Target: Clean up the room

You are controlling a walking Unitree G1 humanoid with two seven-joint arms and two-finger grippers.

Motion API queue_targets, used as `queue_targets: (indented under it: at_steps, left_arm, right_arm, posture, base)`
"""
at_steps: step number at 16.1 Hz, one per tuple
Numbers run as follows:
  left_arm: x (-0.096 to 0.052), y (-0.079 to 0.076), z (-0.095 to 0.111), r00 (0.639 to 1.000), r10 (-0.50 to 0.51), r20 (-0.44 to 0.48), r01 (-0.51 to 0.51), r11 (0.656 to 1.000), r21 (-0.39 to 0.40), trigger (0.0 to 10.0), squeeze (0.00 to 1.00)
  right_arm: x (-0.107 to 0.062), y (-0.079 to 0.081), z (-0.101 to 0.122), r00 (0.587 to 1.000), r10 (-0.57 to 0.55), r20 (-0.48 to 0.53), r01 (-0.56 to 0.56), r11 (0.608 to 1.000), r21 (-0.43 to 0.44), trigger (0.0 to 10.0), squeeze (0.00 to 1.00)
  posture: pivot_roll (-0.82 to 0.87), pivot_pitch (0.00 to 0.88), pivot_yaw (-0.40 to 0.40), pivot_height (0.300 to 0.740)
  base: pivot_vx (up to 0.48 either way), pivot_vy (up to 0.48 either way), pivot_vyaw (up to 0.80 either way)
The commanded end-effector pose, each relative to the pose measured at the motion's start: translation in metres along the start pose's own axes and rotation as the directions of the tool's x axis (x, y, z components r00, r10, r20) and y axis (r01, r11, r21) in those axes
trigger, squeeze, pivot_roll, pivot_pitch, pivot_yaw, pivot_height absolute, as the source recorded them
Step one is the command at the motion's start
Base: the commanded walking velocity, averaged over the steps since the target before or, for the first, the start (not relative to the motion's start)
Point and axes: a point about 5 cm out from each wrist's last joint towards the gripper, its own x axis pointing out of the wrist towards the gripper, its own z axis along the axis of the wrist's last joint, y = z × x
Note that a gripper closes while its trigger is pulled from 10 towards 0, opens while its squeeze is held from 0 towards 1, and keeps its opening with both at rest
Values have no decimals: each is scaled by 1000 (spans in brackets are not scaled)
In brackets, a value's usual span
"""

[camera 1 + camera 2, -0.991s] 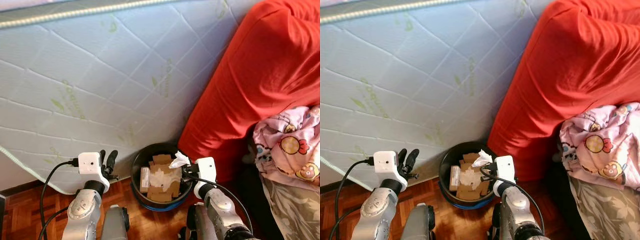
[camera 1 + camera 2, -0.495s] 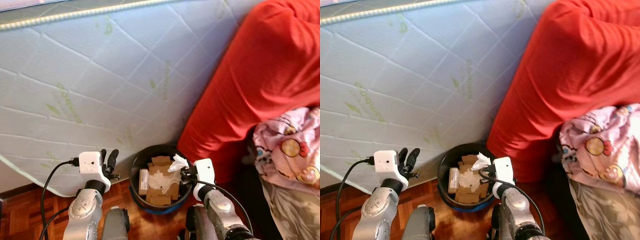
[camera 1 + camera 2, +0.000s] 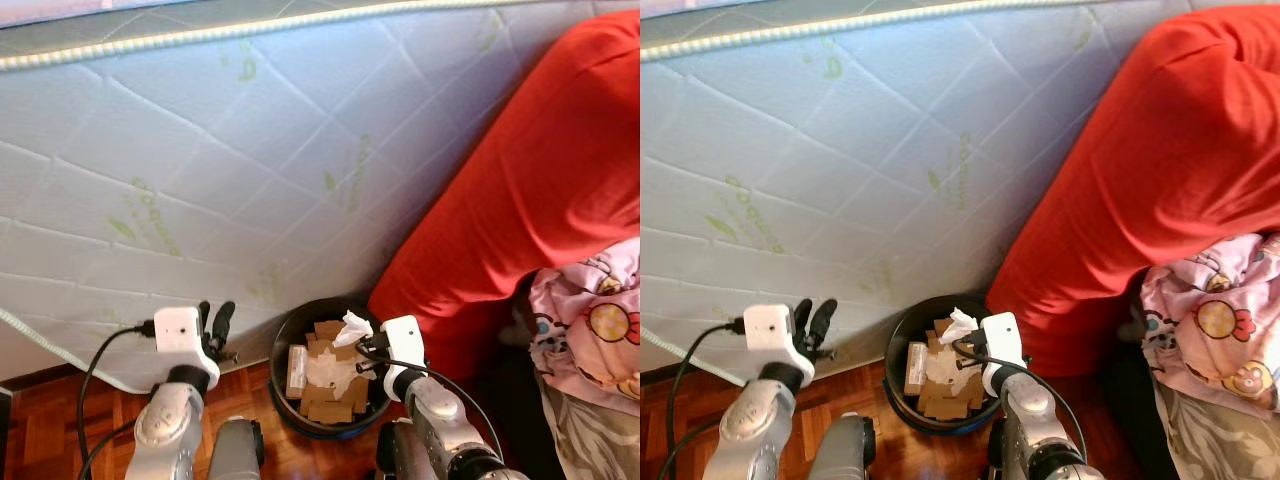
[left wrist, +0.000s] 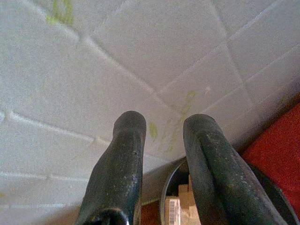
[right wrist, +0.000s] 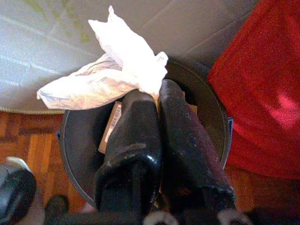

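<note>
The black round bin (image 3: 330, 370) stands on the wooden parquet floor (image 3: 40, 430), against a quilted white mattress (image 3: 230, 150) printed with green leaves and propped on its side. The robot's right arm covers part of the bin's near rim, and the bin's base is within the frame low in the eye views. Inside lie flat brown cardboard pieces (image 3: 325, 395) and some pale paper, too jumbled to count.

The right hand (image 5: 157, 96) has its two black fingers pressed together on a crumpled white tissue (image 5: 112, 70), which sticks out beyond the fingertips, directly above the bin's open mouth. The tissue is thin, creased and flared like a wing.

The left hand (image 4: 164, 126) is raised beside the bin, close to the mattress, its fingers parted and holding nothing.

To the right, a smooth red cushion-like mass (image 3: 530, 180) leans on the mattress; a pink cartoon-print cloth (image 3: 590, 320) runs off the edge.
</note>
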Motion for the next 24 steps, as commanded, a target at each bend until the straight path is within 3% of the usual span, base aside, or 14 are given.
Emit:
queue_targets:
  at_steps: [1, 12, 21, 22, 23, 24]
  left_arm:
    - [-5, -4, -3, 1000, -11, -21, 11, 1000, -1, 10000, 0]
    - [-20, -10, 25, 999, 25, 28, -25, 1000, 3, 10000, 0]
    - [-35, -17, 44, 999, 44, 33, -44, 999, 9, 10000, 0]
    - [-35, -16, 45, 998, 45, 33, -46, 999, 10, 10000, 0]
    - [-36, -16, 46, 998, 50, 34, -50, 999, 12, 10000, 0]
    - [-37, -15, 47, 998, 53, 33, -54, 998, 14, 10000, 0]
  right_arm:
    - [-4, 1, -13, 998, 0, -60, 0, 1000, -1, 10000, 0]
    - [14, -11, 22, 993, -51, -105, 46, 998, -47, 10000, 0]
    - [29, 14, 53, 997, 58, -50, -61, 997, -47, 10000, 0]
    - [29, 15, 54, 997, 59, -48, -61, 997, -46, 10000, 416]
    - [29, 15, 54, 997, 51, -52, -53, 997, -48, 10000, 973]
    - [30, 15, 54, 997, 51, -50, -53, 998, -45, 10000, 1000]
  posture:
    - [98, 236, -59, 604]
    - [204, 351, -105, 604]
    - [281, 424, -107, 604]
    - [285, 431, -109, 604]
    - [285, 431, -109, 604]
    - [286, 433, -110, 604]
  base:
    - [0, 0, 0]
    - [0, 0, 0]
    - [0, 0, 0]
    - [0, 0, 0]
    - [0, 0, 0]
    - [0, 0, 0]
